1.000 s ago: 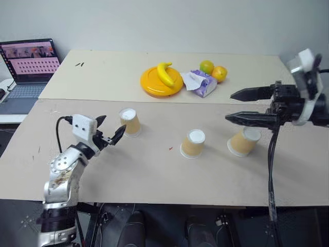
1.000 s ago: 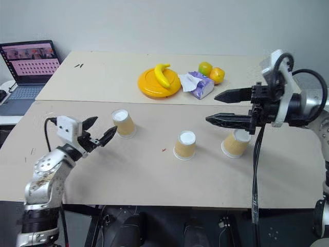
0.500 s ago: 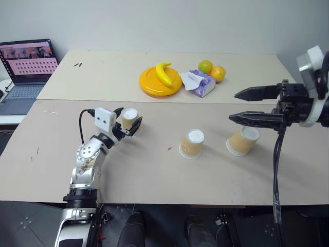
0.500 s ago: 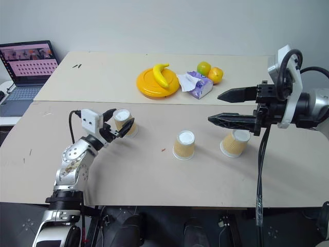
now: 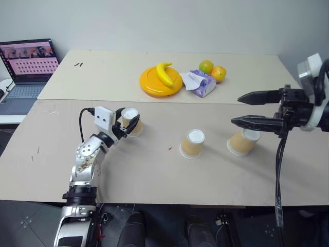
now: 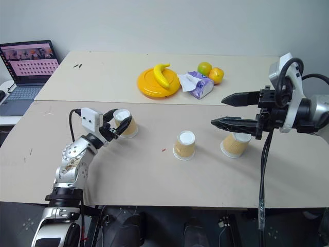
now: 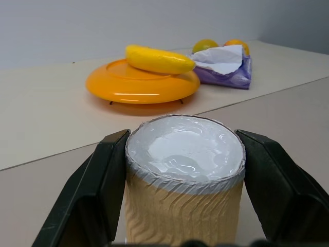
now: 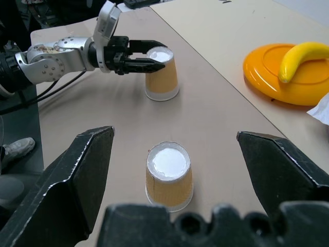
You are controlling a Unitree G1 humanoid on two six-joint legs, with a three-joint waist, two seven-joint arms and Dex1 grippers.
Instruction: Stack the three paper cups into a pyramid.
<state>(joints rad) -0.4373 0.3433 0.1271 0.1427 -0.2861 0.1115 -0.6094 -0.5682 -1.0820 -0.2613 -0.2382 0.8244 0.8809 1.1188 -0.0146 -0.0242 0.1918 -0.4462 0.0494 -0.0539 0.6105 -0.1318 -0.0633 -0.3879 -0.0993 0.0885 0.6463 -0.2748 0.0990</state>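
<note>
Left cup finally grabbed, other two left alone

The left gripper (image 5: 128, 122) was closed onto the left cup (image 5: 131, 121), fingers (image 7: 105, 180) pressed flat against both sides near its white base; a second earlier those fingers were spread and stopped short of it, so the arm was brought forward to the cup. The cup was kept upside down on the table (image 5: 154, 170), same spot as before. Further out, the middle cup (image 5: 193, 143) and the right cup (image 5: 243, 141) were found unmoved, well apart from each other. The right gripper (image 5: 245, 109) was held spread wide in the air above the right cup, nothing in it, pretty much as before. Behind, a banana (image 5: 165, 73) was seen on a yellow plate (image 5: 154, 85).
</note>
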